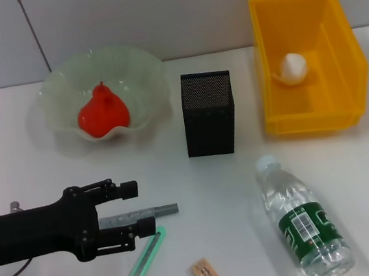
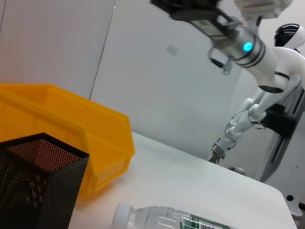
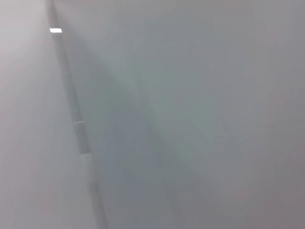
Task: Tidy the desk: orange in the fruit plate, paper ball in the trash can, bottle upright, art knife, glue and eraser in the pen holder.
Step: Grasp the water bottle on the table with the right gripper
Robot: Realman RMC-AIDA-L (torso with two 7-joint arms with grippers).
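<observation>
The orange lies in the green glass fruit plate. A white paper ball rests inside the yellow trash can. The bottle lies on its side at the front right, and its cap end shows as bottle. Between plate and can stands the black mesh pen holder, also seen as pen holder. My left gripper is open, over the table, its fingers well above the grey glue stick. Just in front lie the green art knife and the tan eraser. My right gripper is raised high.
The white table's far edge meets a grey wall. The yellow can stands to the right of the pen holder, leaving a clear gap. Open table surface lies between the bottle and the eraser.
</observation>
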